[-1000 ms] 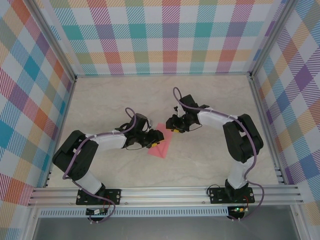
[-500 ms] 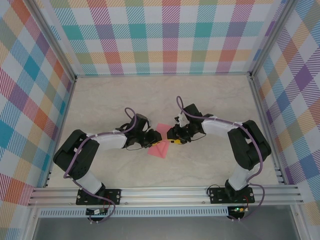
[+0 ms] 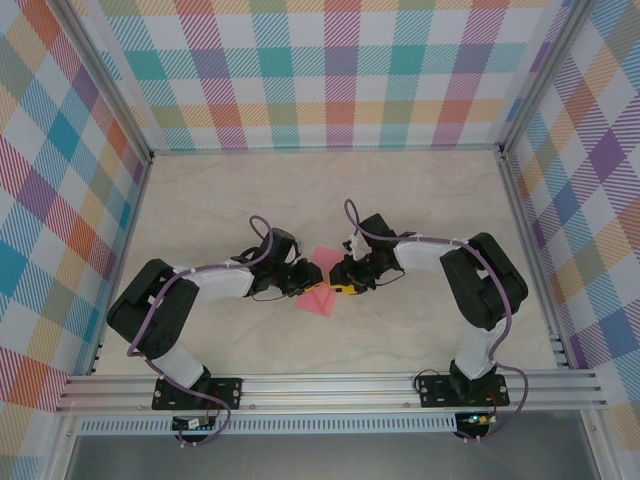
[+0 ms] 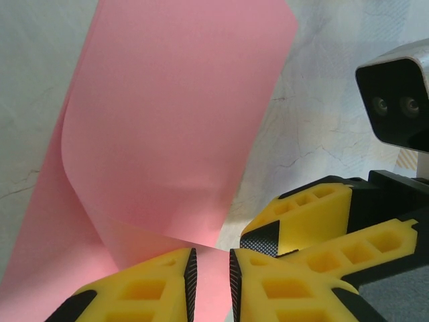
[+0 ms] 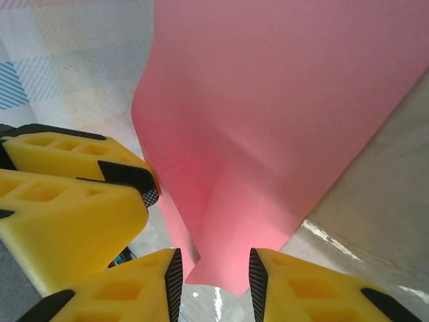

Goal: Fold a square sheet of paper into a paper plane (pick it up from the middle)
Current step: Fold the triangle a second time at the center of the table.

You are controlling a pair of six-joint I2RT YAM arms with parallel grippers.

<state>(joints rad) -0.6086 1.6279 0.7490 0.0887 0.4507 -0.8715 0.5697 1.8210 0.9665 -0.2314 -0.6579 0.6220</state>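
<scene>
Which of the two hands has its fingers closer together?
The left hand: its yellow fingers nearly meet with the pink paper between them, while the right hand shows a wider gap around a paper corner.

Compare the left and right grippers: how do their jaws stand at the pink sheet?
The left gripper has its jaws close together, a narrow slit with the square sheet of paper in it; the right gripper leaves a clearly wider gap. A curled part of the sheet meets the left gripper; a pointed corner sits inside the right gripper. Both are yellow with black inner faces.
</scene>
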